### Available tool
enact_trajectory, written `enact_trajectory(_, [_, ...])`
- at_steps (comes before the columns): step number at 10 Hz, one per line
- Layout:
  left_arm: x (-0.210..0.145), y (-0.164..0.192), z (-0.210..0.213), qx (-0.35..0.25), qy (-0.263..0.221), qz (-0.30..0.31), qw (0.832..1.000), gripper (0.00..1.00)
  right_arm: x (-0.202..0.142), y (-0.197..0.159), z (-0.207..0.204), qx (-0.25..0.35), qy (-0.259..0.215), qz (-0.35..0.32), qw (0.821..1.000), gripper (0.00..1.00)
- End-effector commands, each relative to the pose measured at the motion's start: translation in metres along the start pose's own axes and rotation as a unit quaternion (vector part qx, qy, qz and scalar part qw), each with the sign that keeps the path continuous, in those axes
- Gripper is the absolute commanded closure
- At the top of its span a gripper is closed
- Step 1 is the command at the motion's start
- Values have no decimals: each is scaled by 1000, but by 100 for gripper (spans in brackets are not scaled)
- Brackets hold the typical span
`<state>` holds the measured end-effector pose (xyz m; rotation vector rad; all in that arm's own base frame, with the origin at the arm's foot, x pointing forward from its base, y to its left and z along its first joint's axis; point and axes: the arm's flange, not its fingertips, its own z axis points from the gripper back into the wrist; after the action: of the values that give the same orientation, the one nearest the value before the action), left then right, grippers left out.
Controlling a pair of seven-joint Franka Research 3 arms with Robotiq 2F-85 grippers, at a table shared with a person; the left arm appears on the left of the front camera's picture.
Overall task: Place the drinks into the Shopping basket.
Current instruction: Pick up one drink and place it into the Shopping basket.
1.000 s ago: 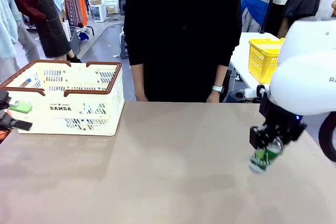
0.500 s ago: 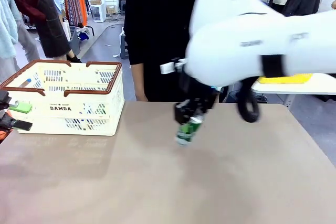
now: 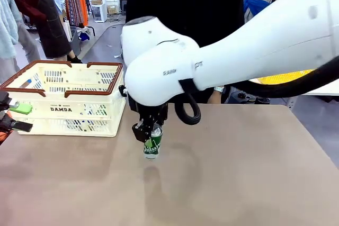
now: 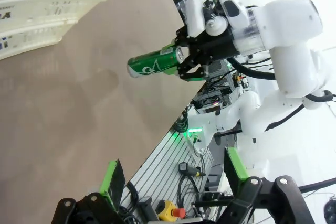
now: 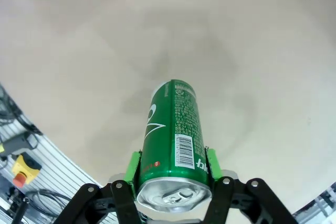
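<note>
over the middle of the tan desk (image 3: 238,183), right gripper (image 3: 149,133) has its jaws clamped on a slim green drink can (image 3: 153,142), long axis roughly vertical. cream slotted shopping basket (image 3: 69,101) sits around 10 o'clock from it. left gripper (image 4: 173,179) jaws wide, holding nothing.

One green can (image 3: 152,142) — the single drink in sight, at about 6 o'clock under the white arm. One cream basket (image 3: 69,101) with brown rim at 9 o'clock. One yellow basket (image 3: 286,78) at 3 o'clock. Two claws — the right claw (image 3: 150,138) and the left claw (image 4: 173,182). One surface (image 3: 238,173).
</note>
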<state>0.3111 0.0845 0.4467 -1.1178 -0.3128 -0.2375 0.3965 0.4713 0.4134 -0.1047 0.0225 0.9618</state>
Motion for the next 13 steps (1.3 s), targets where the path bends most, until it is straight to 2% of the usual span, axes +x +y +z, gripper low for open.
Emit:
enact_trajectory(1, [1, -4, 1, -9, -8, 4, 1000, 0, 13, 3, 4, -20, 25, 3, 999, 100])
enact_trajectory(3, [1, -4, 1, -9, -8, 4, 1000, 0, 15, 2, -7, -10, 47, 10, 999, 100])
enact_trajectory(4, [1, -4, 1, -9, -8, 4, 1000, 0, 15, 2, -10, -6, 53, 8, 999, 94])
enact_trajectory(5, [1, -4, 1, -9, -8, 4, 1000, 0, 15, 3, -14, -6, 57, 9, 998, 41])
enact_trajectory(6, [1, -4, 1, -9, -8, 4, 1000, 0, 15, 3, -15, -4, 61, 10, 998, 0])
enact_trajectory(9, [1, -4, 1, -9, -8, 4, 1000, 0, 11, 2, -10, -5, 53, 8, 999, 0])
enact_trajectory(11, [1, -4, 1, -9, -8, 4, 1000, 0, -2, -6, 10, 3, 33, 1, 999, 0])
enact_trajectory(13, [1, -4, 1, -9, -8, 4, 1000, 0, -53, -45, 61, 41, 5, -43, 998, 0])
